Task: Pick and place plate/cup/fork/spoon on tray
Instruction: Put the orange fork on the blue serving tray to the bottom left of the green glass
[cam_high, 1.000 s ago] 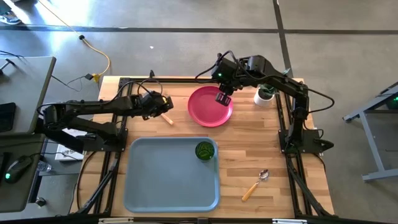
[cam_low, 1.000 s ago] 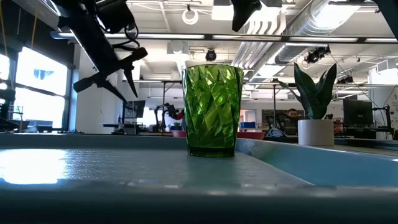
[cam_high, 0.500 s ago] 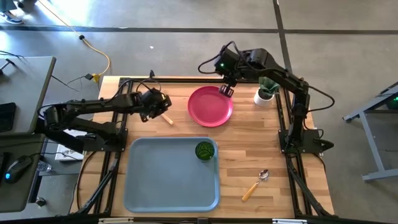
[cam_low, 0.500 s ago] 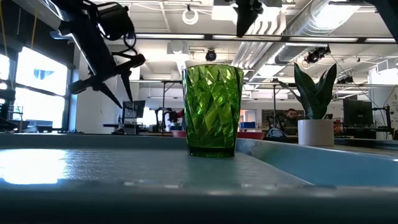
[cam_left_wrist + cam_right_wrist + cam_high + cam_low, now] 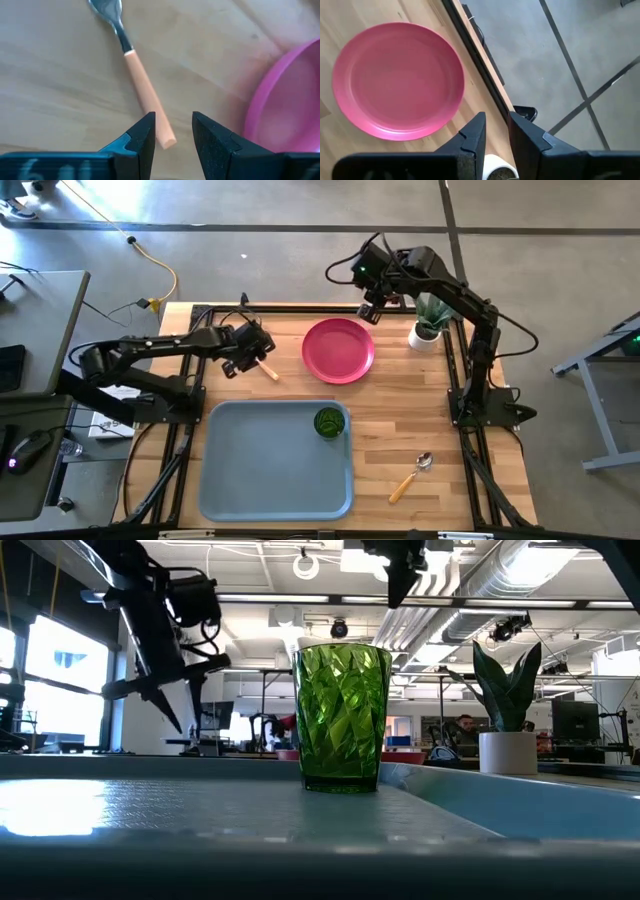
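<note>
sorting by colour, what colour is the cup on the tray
Dark green, faceted; the cup shows best in the low view.

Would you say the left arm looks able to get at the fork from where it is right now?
Probably yes. The left gripper hangs open just above the fork, which lies alone on bare wood, apart from the plate, with nothing over its handle.

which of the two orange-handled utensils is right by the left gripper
The fork, beside the plate under the left gripper; the spoon lies apart, right of the tray.
</note>
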Robot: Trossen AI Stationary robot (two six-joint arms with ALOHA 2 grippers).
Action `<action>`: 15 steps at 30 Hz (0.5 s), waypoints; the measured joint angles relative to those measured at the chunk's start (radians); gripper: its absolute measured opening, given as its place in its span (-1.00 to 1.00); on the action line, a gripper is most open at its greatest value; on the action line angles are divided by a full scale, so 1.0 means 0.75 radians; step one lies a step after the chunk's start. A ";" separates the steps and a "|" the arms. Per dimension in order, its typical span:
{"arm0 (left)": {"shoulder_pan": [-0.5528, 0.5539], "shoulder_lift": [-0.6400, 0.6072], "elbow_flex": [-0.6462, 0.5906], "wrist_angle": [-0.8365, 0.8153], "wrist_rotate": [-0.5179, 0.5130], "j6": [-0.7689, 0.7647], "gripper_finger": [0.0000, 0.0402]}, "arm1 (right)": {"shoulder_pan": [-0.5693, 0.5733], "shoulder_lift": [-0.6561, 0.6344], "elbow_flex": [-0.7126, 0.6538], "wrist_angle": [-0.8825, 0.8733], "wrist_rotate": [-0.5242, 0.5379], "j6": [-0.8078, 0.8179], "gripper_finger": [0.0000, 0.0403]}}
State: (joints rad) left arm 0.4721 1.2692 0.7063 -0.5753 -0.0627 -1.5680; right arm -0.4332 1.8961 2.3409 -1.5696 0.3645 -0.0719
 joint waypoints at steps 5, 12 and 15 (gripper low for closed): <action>0.008 0.095 0.113 -0.085 0.031 0.066 -0.52 | -0.023 0.000 0.000 0.004 -0.001 -0.020 -0.63; 0.051 0.171 0.302 -0.220 0.048 0.164 -0.63 | -0.034 0.000 0.000 0.010 -0.007 -0.031 -0.63; 0.058 0.178 0.374 -0.318 0.048 0.164 -0.63 | -0.034 0.001 0.000 0.010 -0.013 -0.046 -0.63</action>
State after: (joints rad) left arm 0.5158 1.4025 0.9868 -0.8138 -0.0269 -1.4448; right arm -0.4584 1.8965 2.3409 -1.5620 0.3548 -0.1065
